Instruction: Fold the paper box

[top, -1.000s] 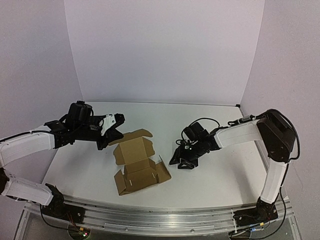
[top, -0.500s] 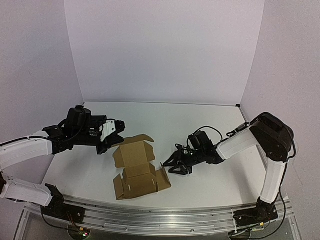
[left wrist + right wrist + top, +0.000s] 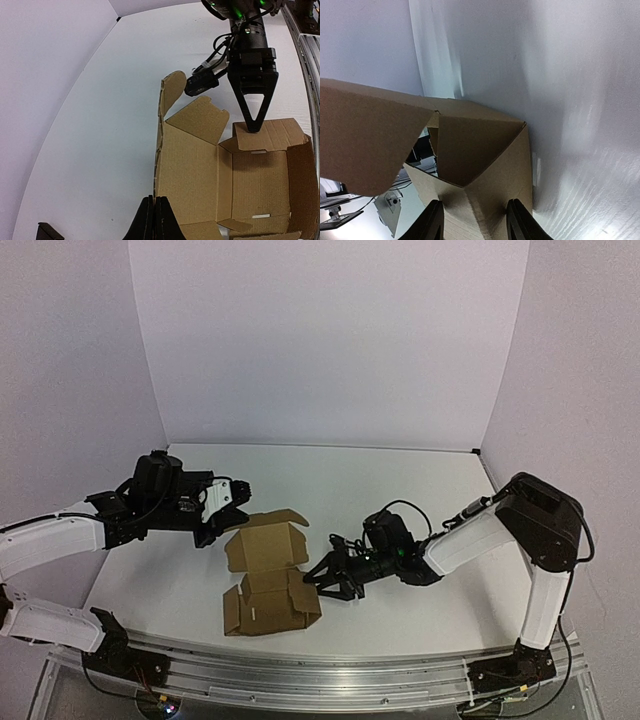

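There are no words, numbers or signs to read in any of the views. The paper box (image 3: 268, 580) is plain brown on every side that shows.

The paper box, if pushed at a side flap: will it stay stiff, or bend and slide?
The paper box looks thin, with creased flaps standing at different angles, so a pushed flap would probably fold at its crease. It seems light on the smooth table, so it may slide.
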Motion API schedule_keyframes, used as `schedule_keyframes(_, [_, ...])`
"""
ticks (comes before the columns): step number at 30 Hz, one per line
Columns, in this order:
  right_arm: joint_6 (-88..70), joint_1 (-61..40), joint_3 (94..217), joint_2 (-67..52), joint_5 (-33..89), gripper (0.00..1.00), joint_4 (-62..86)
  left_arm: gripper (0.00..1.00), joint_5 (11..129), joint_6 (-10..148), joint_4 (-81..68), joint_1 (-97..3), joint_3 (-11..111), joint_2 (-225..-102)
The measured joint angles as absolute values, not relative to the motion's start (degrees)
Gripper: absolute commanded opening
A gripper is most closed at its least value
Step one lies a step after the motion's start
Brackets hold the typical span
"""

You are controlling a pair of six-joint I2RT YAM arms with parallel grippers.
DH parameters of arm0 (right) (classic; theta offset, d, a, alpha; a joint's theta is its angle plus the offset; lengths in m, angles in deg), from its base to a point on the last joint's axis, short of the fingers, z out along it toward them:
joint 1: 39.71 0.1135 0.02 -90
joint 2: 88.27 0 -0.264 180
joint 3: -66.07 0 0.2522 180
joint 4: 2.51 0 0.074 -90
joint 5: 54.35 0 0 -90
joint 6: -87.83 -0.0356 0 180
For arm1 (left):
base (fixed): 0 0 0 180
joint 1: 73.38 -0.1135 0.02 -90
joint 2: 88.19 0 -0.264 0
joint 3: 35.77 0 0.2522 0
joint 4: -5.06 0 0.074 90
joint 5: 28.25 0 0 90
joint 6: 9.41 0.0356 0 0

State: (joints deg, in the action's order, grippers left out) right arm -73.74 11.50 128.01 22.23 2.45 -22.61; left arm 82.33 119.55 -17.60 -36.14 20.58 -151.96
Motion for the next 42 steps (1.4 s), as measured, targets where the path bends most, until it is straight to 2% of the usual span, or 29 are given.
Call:
schedule_keyframes(7, [-71.23, 17.12, 132.41, 20.50, 10.50, 0.44, -12.88, 0.00, 81.46, 119.55, -17.63, -36.12, 20.58, -151.98])
schedule_keyframes(21, [-59.72, 24.35, 159.29, 22.93, 29.10, 0.40, 30.22, 0.00, 80.23, 119.31, -16.85, -36.14, 20.60, -152.00])
schedule_keyframes(30, [-57.30, 26.59, 163.03, 25.72, 34.75, 0.41, 38.74, 0.00, 80.09, 119.03, -17.30, -35.79, 20.58, -152.08])
schedule_keyframes(39, [-57.42, 29.29, 166.06, 28.33, 42.28, 0.21, 40.90, 0.00, 79.65, 116.53, -17.43, -35.81, 20.60, -153.32])
schedule_keyframes(42, [-57.71, 30.79, 166.25, 28.90, 46.40, 0.19, 42.02, 0.00, 79.51, 115.47, -17.55, -35.82, 20.66, -153.40])
